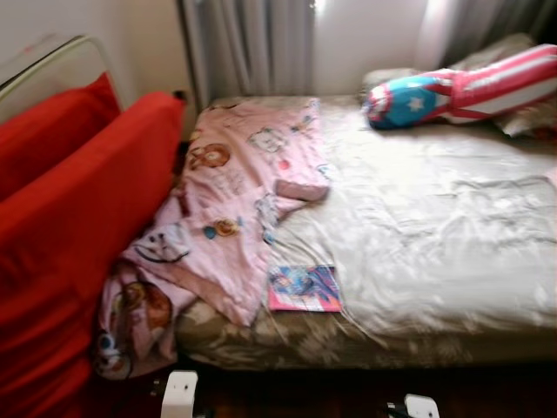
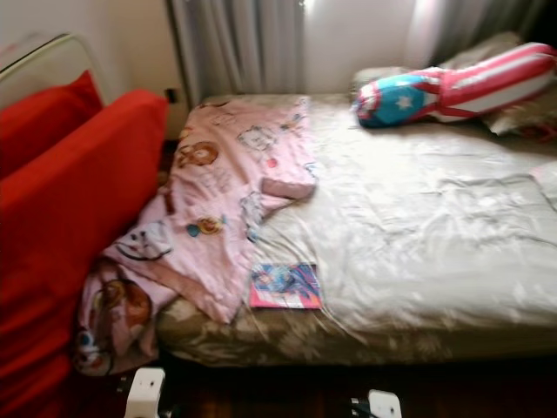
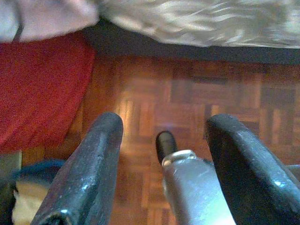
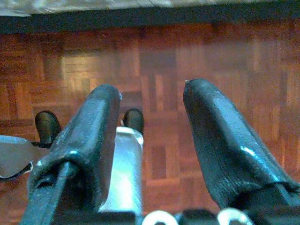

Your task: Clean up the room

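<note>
The room is still messy, so the clean-up looks like it has hardly begun. A pink blanket (image 1: 235, 209) lies in a heap on the left side of the bed (image 1: 435, 252), and one end hangs off the corner. A book (image 1: 304, 288) sits near the front edge of the bed, just beside the blanket. A star pillow (image 1: 461, 87) lies at the far end, near the curtain (image 1: 252, 48). A red sofa (image 1: 78, 226) stands on the left, touching the hanging blanket. The left gripper (image 3: 164, 164) hangs low over the wood floor with its jaws spread and nothing in them. The right gripper (image 4: 152, 140) hangs the same way, jaws spread and empty. So nothing is picked up yet. My guess is that the book and the blanket are the first things to put away, and the robot has to get closer to the bed to reach them.
</note>
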`<state>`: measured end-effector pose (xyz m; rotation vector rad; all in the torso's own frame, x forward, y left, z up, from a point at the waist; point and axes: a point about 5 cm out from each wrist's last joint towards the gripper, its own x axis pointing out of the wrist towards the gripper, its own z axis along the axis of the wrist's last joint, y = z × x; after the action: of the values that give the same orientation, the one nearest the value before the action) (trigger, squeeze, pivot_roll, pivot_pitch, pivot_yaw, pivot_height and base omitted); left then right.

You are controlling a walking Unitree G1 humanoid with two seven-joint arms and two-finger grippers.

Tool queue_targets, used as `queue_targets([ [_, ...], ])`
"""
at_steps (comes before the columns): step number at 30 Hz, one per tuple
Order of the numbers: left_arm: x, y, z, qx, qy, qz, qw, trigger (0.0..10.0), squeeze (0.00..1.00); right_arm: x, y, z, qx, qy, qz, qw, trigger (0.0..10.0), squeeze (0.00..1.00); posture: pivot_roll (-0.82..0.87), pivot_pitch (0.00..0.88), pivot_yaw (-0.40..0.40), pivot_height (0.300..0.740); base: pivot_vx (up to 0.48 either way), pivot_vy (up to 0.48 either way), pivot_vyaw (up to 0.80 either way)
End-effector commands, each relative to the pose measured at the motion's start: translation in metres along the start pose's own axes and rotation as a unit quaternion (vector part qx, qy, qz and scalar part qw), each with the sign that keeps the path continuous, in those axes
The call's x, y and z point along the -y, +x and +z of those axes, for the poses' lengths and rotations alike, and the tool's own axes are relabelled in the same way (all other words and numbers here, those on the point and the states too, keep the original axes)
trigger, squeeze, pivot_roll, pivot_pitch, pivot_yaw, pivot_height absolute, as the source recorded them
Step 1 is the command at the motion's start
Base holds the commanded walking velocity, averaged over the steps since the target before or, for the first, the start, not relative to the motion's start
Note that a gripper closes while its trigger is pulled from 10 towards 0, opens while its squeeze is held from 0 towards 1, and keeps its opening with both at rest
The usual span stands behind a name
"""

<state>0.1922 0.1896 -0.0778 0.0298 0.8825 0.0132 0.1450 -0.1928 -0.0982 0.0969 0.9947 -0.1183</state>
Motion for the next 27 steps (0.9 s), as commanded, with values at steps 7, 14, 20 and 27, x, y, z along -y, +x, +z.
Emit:
queue_targets([
  [7,-0.004,-0.002,-0.007,-0.01,-0.001,0.001,1.0,10.0,0.0,-0.004,0.001,0.003,0.006,0.008,0.002,1.0,10.0,0.0,-0.05,0.0,-0.003,0.74,0.301,0.0,0.11],
  [14,-0.004,-0.002,-0.008,-0.011,-0.003,0.001,1.0,10.0,0.0,-0.004,0.001,0.003,0.005,0.0,0.008,1.0,10.0,0.0,-0.05,0.0,-0.005,0.74,0.281,0.0,0.0],
  [20,-0.003,-0.002,-0.008,-0.009,-0.004,-0.001,1.0,10.0,0.0,-0.005,0.001,0.004,0.01,-0.008,0.014,1.0,10.0,0.0,-0.06,0.0,-0.004,0.74,0.0,0.0,0.0],
  [27,0.0,0.0,0.003,0.019,-0.009,-0.01,1.0,10.0,0.0,-0.006,0.0,0.008,0.039,-0.003,0.026,0.999,10.0,0.0,-0.07,0.0,-0.002,0.74,0.0,0.0,0.0],
])
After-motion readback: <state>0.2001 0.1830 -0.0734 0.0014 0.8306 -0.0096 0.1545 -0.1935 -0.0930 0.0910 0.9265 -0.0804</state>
